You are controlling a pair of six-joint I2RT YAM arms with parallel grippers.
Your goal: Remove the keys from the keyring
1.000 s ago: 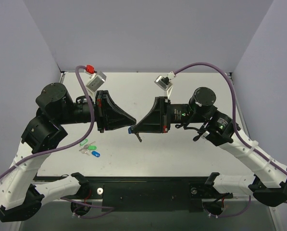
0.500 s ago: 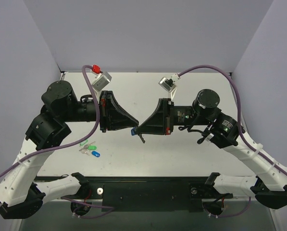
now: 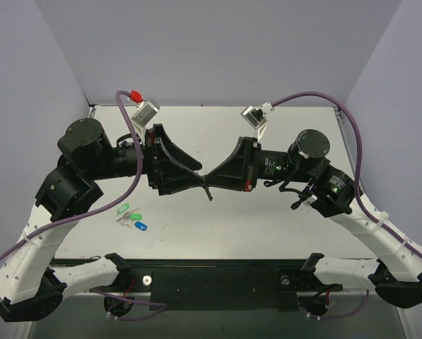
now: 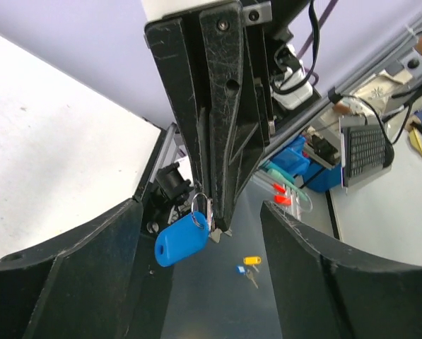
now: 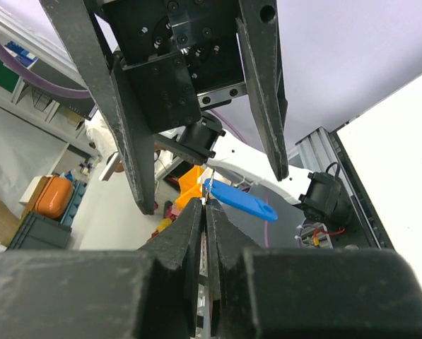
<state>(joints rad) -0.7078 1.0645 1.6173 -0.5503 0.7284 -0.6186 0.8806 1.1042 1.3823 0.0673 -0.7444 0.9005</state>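
Where the two arms meet above the table [image 3: 288,226], the right gripper [image 5: 206,210] has its fingers pressed together on the head of the key, by the thin metal ring of the keyring [image 4: 180,241]. From the left wrist, the blue tag hangs off that ring with its long axis slanting toward 8 o'clock, rounded end lowest. From the right wrist, the same tag points away from the fingertips toward 4 o'clock. The key [image 4: 215,233] is a pale sliver at 5 o'clock of the ring, too small to give its direction. The left gripper [image 3: 201,178] stands spread wide, one finger on either side of the right gripper's tips and clear of the tag. Half a second ago it was pressed shut beside the tag, which showed blue from above. Now the tag is hidden in that view. A bunch of green and blue tags [image 3: 131,217] lies at 8 o'clock of the meeting point, as before.
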